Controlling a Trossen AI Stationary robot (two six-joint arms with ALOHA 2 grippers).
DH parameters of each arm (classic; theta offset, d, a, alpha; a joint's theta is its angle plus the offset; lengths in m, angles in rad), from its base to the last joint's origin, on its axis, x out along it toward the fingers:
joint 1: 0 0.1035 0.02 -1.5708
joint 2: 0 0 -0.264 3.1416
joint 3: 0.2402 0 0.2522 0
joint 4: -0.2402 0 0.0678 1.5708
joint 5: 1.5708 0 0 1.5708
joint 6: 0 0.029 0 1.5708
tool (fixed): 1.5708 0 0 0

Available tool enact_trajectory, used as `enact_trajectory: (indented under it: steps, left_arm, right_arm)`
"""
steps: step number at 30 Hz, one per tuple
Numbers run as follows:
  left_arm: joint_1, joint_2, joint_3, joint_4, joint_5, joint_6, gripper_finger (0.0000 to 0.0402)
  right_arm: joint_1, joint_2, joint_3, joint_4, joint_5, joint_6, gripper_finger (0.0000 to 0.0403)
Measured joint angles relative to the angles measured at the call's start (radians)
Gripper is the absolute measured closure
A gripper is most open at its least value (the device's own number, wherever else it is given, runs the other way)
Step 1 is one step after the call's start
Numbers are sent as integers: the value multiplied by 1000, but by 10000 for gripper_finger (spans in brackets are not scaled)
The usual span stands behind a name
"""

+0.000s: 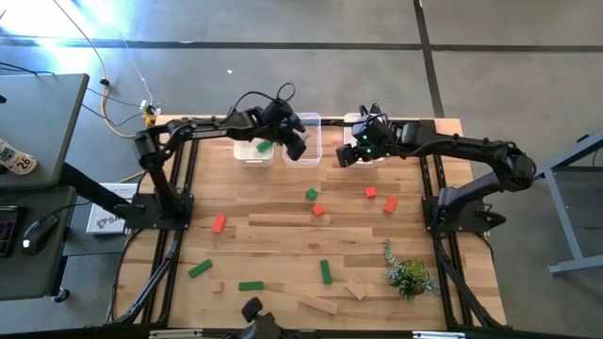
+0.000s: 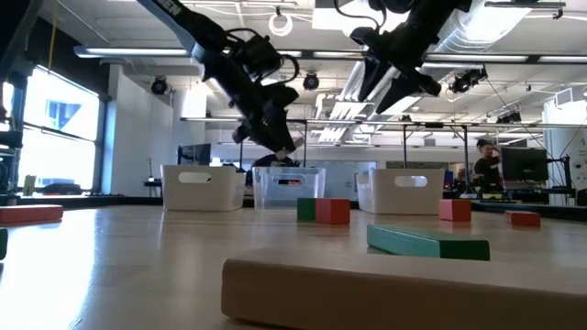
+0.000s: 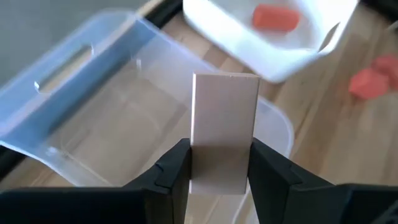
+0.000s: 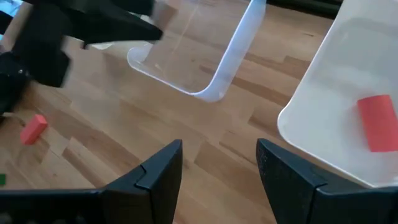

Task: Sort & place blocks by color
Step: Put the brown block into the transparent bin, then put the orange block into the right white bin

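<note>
My left gripper (image 1: 298, 148) hangs over the clear middle bin (image 3: 93, 124) at the table's far edge, shut on a plain tan block (image 3: 224, 124). To its right, my right gripper (image 4: 217, 168) stands open and holds nothing, above bare table between the clear bin (image 4: 205, 62) and the right white bin (image 4: 323, 124), where a red block (image 4: 376, 121) lies. A green block (image 1: 262, 147) lies in the left white bin (image 1: 247, 155). Red, green and tan blocks lie scattered on the table, among them a red one (image 1: 219, 223) and a green one (image 1: 325, 271). My left gripper pinches the tan block's two long sides (image 3: 221, 177) between its two fingers, at the end nearest the wrist. The fingers slant downward toward the far edge, and the block runs along them, sticking out past their tips. The block is lifted clear above the clear bin.
The three bins stand in a row along the far edge. A small green plant sprig (image 1: 407, 275) lies near the front right. Tan blocks (image 1: 318, 303) lie at the near edge. Black frame rails (image 1: 179, 188) run down both sides of the table.
</note>
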Motion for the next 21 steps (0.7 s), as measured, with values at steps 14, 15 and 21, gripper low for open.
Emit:
enact_trajectory:
  steps: [14,15,21]
  left_arm:
    - [0,67,41,-49,-20,50,265]
    - [0,67,41,-51,-23,58,261]
    - [0,67,41,-85,-23,108,236]
  right_arm:
    - [164,0,0,-12,-27,150,213]
    - [180,0,0,-14,-26,171,213]
    - [265,1,0,-16,-21,293,213]
